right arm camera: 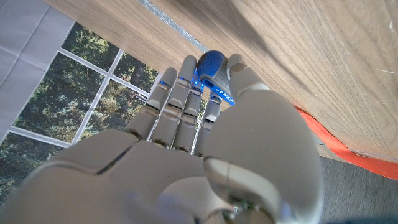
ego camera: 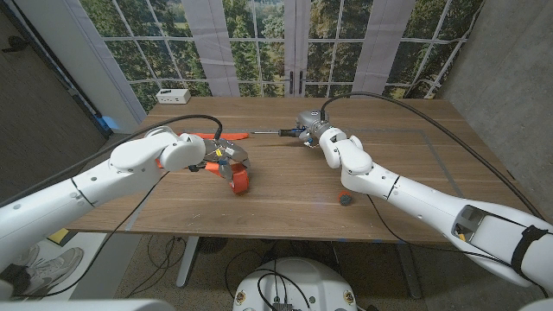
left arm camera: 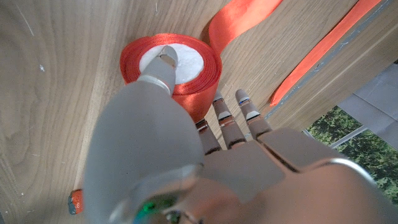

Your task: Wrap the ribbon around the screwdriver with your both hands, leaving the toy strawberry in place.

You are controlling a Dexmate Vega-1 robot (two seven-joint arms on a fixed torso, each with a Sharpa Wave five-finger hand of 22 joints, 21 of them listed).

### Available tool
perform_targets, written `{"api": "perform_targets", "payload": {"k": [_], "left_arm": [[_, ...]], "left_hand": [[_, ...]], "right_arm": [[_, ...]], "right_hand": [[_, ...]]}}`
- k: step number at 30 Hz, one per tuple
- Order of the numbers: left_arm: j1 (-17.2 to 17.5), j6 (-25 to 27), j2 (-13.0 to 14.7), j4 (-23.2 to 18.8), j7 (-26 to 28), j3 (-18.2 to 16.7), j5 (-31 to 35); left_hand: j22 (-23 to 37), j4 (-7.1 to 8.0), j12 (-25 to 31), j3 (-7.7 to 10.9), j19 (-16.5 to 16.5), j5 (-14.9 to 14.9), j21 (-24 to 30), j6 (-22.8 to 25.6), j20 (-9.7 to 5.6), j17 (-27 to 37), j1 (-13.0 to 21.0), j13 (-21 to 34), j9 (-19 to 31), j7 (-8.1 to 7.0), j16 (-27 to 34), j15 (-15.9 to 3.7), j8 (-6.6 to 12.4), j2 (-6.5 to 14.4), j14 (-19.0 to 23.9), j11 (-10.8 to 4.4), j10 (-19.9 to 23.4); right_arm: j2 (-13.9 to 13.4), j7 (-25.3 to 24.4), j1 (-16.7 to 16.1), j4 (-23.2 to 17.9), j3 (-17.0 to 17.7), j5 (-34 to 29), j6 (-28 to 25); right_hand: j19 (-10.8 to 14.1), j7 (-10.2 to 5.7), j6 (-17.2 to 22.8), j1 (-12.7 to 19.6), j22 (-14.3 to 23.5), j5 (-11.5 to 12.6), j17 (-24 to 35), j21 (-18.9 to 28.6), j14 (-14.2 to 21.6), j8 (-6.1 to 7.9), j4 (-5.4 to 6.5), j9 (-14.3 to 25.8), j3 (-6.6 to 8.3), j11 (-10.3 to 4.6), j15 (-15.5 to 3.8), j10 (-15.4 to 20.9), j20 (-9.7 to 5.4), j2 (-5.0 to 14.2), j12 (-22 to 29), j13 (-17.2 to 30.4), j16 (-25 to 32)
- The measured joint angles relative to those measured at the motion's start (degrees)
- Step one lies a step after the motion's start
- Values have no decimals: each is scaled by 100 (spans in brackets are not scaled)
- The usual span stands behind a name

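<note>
Right hand (right arm camera: 205, 124) grips screwdriver (right arm camera: 211, 71) by its blue handle.

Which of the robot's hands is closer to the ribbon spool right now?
Left. The left hand is on the ribbon spool, with a fingertip in its white core. The right hand is apart from it, across the table, gripping the screwdriver by its blue handle.

Both arms: glossy white rounded shells, split by dark seams at the joints. Left arm (ego camera: 95, 177) has a black cable looping from its forearm. Right arm (ego camera: 432, 203) has a black cable along it, an open window with a yellow part near the elbow, then a black band. Left hand (left arm camera: 186, 168) and right hand (right arm camera: 186, 155): grey, smooth, with segmented fingers (right arm camera: 180, 93).
</note>
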Motion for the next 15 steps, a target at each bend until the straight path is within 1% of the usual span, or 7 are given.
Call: {"api": "perform_targets", "payload": {"k": [3,5,7,8,12,14,15], "left_arm": [[37,18,-20,54,123,-70,-151],[47,38,-35,103,163,-129,-306],[55,43,-48,165,181,-209,-389],[57,48,-52,210,230,-260,-634],[58,51,-56,340,295,-396,-995],[52,60,-58,472,392,-504,-1463],[50,61,-59,488,399,-515,-1506]], "left_hand": [[0,-1,0,-1,0,-2,0,7,0,29,4,0,0,5,1,-11,0,4,47,0,0],[0,-1,0,-1,0,-2,0,8,0,47,5,0,0,5,1,-4,0,5,101,0,0],[0,-1,0,-1,30,-3,0,8,30,65,12,0,0,6,1,-11,0,12,108,0,0],[0,-1,0,-1,30,-3,0,8,30,65,20,0,0,6,1,-10,0,21,131,0,0],[0,-1,0,-1,60,-3,0,9,0,92,20,0,0,6,46,-6,0,21,259,0,0],[0,-4,0,2,92,-3,0,9,32,114,20,0,0,6,46,-23,0,21,324,0,0],[-1,-14,0,13,91,-3,0,9,31,118,20,0,0,6,46,-23,0,21,325,0,0]], "right_arm": [[1,-11,0,1,2,21,4],[1,-38,0,1,11,38,6],[1,-61,-4,1,20,50,6],[-1,-80,-15,1,40,56,7],[-16,-150,-53,-25,79,98,7],[-25,-195,-71,-41,99,121,6],[-36,-215,-92,-61,120,136,6]], "right_hand": [[0,0,0,23,0,-2,4,0,17,0,0,0,0,0,-2,0,0,-23,0,0,0],[0,0,0,31,0,-4,27,0,17,33,0,1,0,-10,-2,10,0,-31,0,0,0],[0,0,0,31,0,-4,27,0,18,33,0,3,0,-11,-3,11,0,-31,0,0,0],[0,0,0,31,0,-1,28,0,18,33,0,4,0,-11,-3,11,0,-31,0,0,0],[0,0,0,30,0,16,53,0,18,33,0,6,0,-17,-2,18,0,-30,0,0,-6],[0,0,0,30,0,16,53,22,18,33,0,6,0,-17,-2,18,0,-30,0,0,-22],[0,0,0,30,0,16,53,22,17,33,0,6,0,-18,-1,18,0,-30,0,0,-22]]}}
